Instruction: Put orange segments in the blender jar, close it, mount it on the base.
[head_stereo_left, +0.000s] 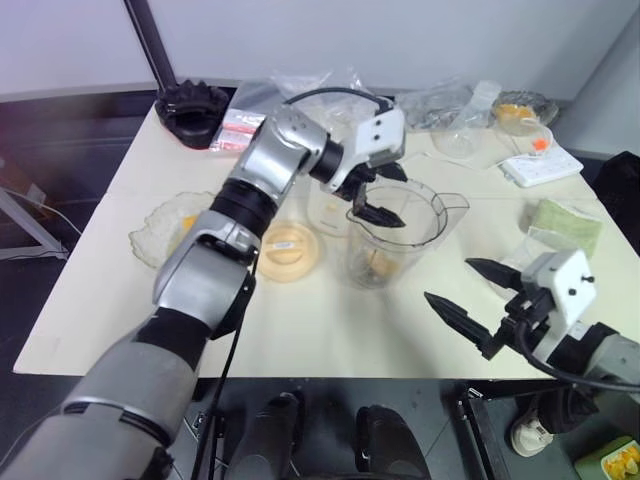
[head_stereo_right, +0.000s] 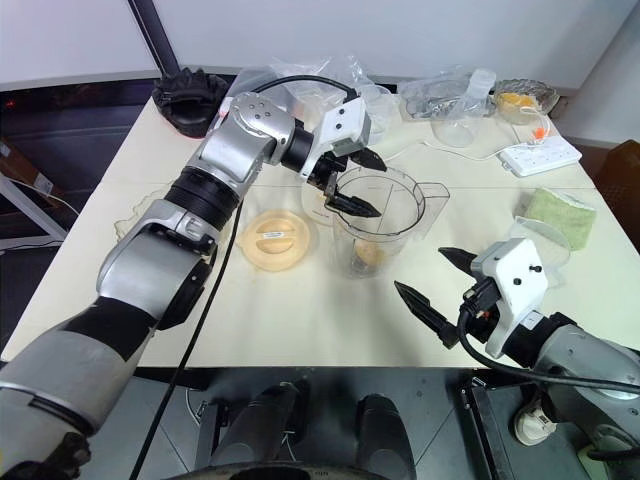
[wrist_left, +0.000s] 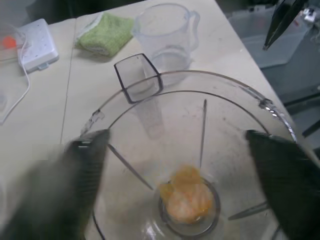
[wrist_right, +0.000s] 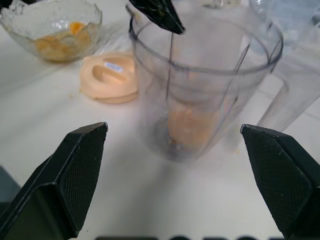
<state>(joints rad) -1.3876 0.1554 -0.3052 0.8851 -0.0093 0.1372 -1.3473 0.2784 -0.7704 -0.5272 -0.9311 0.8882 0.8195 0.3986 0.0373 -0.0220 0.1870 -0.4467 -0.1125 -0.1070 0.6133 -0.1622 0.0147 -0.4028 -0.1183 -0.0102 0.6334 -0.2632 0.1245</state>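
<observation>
A: Where is the jar?

B: The jar (head_stereo_left: 392, 235) stands upright near the middle of the table (head_stereo_left: 330, 330), handle toward two o'clock. Orange segments (wrist_left: 187, 195) lie at its bottom, over the blade.

A: And the left pincer?

B: The left pincer (head_stereo_left: 372, 195) hangs over the jar's mouth, its fingers spread wide, holding nothing. One fingertip (wrist_right: 160, 12) dips just inside the rim.

A: The right one?

B: The right pincer (head_stereo_left: 478, 300) is at four o'clock from the jar, above the table's near edge, well apart from it. Its fingers stand wide too, empty, pointing toward the jar.

A: What else is nearby?

B: The lid (head_stereo_left: 288, 250) lies flat just beside the jar at nine o'clock. Past it, at the same bearing, a glass bowl (head_stereo_left: 165, 232) holds more orange pieces. A smaller clear cup (wrist_left: 167, 30) stands to the right of the jar, and a green cloth (head_stereo_left: 566, 222) lies at three o'clock near the table's edge.
</observation>
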